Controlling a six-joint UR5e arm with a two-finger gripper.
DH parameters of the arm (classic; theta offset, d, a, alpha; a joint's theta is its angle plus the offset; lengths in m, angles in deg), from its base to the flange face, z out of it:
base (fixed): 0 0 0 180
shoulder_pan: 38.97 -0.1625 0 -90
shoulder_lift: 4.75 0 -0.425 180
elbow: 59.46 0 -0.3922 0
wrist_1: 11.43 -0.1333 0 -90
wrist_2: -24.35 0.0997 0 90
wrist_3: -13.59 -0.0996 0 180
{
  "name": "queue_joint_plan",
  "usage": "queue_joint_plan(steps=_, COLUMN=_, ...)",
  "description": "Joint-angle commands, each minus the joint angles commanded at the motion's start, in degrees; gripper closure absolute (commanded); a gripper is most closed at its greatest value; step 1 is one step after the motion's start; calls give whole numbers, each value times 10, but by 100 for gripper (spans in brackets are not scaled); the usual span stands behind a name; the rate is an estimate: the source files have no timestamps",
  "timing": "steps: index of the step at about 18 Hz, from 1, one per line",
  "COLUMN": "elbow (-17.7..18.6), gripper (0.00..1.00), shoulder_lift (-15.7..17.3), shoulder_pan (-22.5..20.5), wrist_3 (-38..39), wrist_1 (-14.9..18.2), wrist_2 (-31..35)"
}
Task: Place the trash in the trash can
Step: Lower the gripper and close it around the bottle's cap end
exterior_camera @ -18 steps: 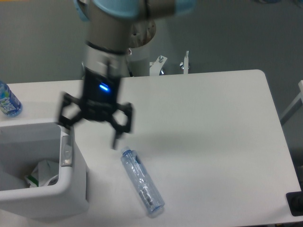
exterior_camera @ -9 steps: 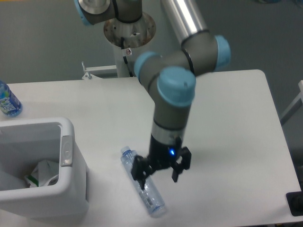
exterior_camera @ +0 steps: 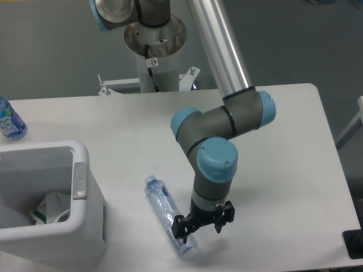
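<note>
On tabletop (exterior_camera: 272, 141): jaws spread open over lower end of clear bottle (exterior_camera: 168, 215); wrapper (exterior_camera: 51, 207) inside trash can (exterior_camera: 85, 226).

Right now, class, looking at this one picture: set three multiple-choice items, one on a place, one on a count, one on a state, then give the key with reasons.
1. Where does the clear bottle lie?
A. on the table
B. in the trash can
C. on the floor

2. How many bottles show?
A. one
B. two
C. four

3. The gripper is
A. open
B. shut flat
C. out of view

Key: 1 A, it lies flat right of the can. 2 B, a blue bottle stands at the left edge. 3 A, its fingers are spread at the bottle's lower end.
</note>
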Motion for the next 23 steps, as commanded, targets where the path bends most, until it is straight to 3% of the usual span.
queue_joint_plan(steps=11, elbow=4, gripper=0, shoulder_lift=-15, shoulder_pan=18, wrist_3=0, wrist_1=-1, wrist_2=9)
queue_joint_plan(steps=12, elbow=4, gripper=3, shoulder_lift=-15, shoulder_pan=18, wrist_3=0, wrist_1=0, wrist_2=9)
queue_joint_plan(steps=15, elbow=5, gripper=30, shoulder_lift=-13, shoulder_pan=18, wrist_3=0, wrist_1=0, wrist_2=9)
queue_joint_plan(steps=23, elbow=6, gripper=41, shoulder_lift=-2, shoulder_pan=18, wrist_3=-1, wrist_1=1, wrist_2=8)
